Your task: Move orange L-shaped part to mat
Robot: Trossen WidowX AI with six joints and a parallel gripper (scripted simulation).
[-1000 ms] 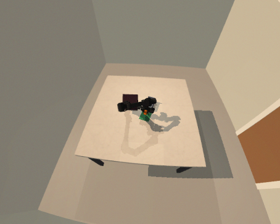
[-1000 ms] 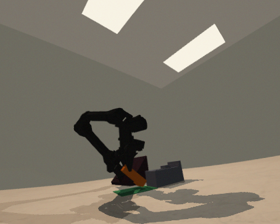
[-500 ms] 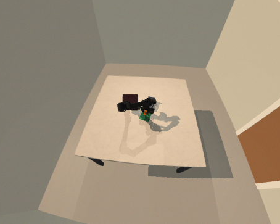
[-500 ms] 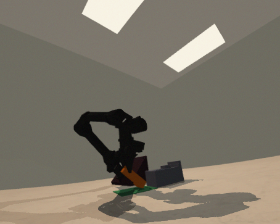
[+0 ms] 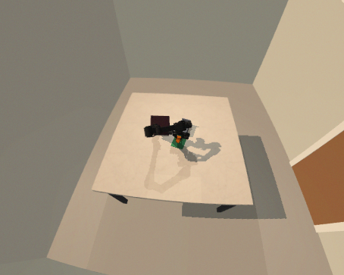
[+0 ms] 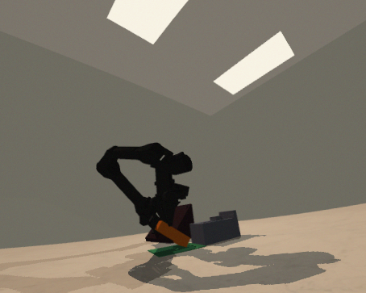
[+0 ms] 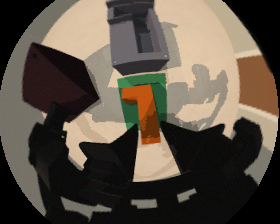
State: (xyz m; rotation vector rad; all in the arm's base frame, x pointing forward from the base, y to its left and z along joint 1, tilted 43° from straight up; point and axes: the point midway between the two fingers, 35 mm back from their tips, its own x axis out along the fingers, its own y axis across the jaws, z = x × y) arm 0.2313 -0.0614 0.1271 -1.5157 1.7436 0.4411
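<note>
Holding: black parallel-jaw gripper (image 6: pixel 156 223), fingers partly parted, loose around orange L-shaped part (image 6: pixel 172 233).
Part: tilted, lower end touching green mat (image 6: pixel 175 249).
Grey tray (image 6: pixel 214 227): 1 o'clock of mat.

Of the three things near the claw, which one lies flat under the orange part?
The green mat: thin and flat beneath the part, while the grey tray and dark maroon block stand tall beside.
</note>
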